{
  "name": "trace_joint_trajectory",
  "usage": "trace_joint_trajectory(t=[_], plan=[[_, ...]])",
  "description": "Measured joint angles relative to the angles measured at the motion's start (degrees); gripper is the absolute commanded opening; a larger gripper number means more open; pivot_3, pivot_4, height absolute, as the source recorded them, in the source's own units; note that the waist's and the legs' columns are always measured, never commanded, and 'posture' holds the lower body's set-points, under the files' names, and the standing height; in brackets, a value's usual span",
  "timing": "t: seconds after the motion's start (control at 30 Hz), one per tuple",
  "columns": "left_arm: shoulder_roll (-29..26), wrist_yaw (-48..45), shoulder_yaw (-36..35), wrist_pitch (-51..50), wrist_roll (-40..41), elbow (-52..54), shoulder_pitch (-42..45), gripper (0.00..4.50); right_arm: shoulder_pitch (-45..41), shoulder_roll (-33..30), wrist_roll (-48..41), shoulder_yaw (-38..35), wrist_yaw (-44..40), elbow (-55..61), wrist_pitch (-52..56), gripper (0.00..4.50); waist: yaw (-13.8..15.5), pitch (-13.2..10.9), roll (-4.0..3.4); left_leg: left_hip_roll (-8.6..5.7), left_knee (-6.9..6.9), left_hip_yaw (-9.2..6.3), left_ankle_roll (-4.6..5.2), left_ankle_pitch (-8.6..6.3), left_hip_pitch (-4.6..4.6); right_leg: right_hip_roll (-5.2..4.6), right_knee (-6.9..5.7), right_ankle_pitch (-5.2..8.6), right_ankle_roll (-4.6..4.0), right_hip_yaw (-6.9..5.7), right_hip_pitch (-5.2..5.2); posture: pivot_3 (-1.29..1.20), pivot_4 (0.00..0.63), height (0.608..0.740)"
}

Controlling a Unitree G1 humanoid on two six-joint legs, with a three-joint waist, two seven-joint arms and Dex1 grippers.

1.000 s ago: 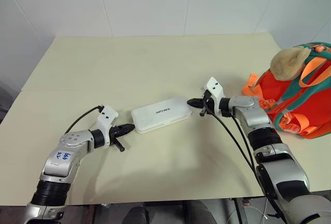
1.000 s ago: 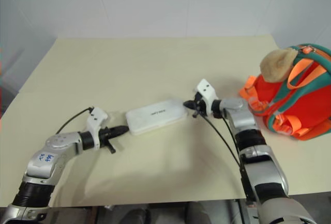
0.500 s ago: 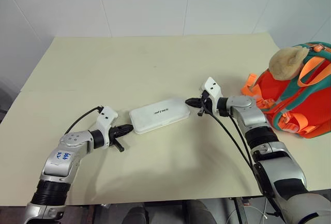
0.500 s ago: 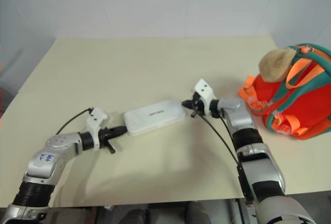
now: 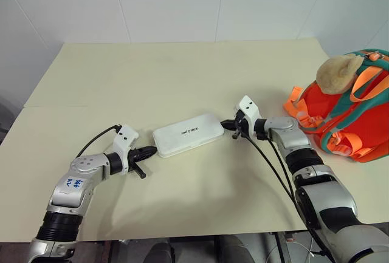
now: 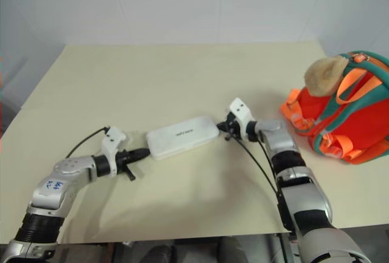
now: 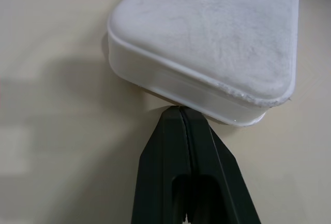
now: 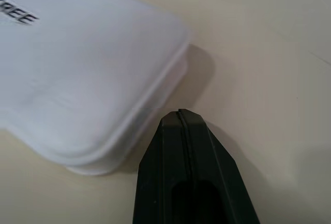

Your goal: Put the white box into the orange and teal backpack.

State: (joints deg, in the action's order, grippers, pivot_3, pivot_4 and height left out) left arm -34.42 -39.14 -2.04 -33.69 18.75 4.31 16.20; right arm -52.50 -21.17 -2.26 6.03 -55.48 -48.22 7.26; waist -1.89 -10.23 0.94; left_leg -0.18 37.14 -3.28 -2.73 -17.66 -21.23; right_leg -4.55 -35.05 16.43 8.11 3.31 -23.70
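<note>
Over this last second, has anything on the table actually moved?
The right gripper, jaws shut, has crept in toward the right end of the white box. The box itself shifted only a trifle. The left gripper, jaws shut, stayed at the box's left end, and the orange and teal backpack kept its place.

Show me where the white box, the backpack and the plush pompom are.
white box (image 5: 188, 134), left eye view, middle of its lid.
orange and teal backpack (image 5: 355, 130), left eye view, its orange front panel.
plush pompom (image 5: 338, 71), left eye view, centre of the tan fluff.
</note>
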Motion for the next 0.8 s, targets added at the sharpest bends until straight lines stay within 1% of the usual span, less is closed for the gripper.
trace_joint_trajectory(t=[0.27,0.43,0.6,0.8], plan=[[0.3,-0.2,1.0,0.0,-0.1,0.0,0.6,0.0,6.7,-0.1,-1.3,0.4,-1.7,15.7,8.9,0.12,0.1,0.0,0.0,0.0,0.01,-0.02,0.0,0.0,-0.01,0.0,0.0,0.0,0.0,-0.01,0.0,0.0,0.15,0.74],[0.3,-1.2,2.4,0.1,-0.6,0.0,1.3,0.0,10.1,-1.9,-2.4,0.4,-2.0,25.6,15.3,0.12,0.2,0.0,0.0,-0.01,0.0,-0.02,0.01,0.0,-0.01,0.0,0.01,0.0,0.0,-0.01,0.0,0.0,0.15,0.74],[-0.7,-1.9,2.4,-0.1,-0.8,0.1,1.2,0.0,11.0,-3.4,-3.3,0.4,-1.6,30.1,18.7,0.12,0.2,0.0,0.0,-0.01,0.01,-0.01,0.03,-0.02,0.01,0.0,0.0,0.0,0.0,-0.01,0.0,0.0,0.15,0.74],[-3.9,-1.5,0.7,-1.9,-0.9,2.3,-1.1,0.0,11.3,-3.9,-3.6,0.3,-0.7,30.2,19.1,0.12,-0.1,0.0,0.0,0.01,-0.02,-0.01,0.2,-0.11,0.04,0.01,-0.03,0.0,-0.01,0.01,0.0,0.0,0.15,0.74]])
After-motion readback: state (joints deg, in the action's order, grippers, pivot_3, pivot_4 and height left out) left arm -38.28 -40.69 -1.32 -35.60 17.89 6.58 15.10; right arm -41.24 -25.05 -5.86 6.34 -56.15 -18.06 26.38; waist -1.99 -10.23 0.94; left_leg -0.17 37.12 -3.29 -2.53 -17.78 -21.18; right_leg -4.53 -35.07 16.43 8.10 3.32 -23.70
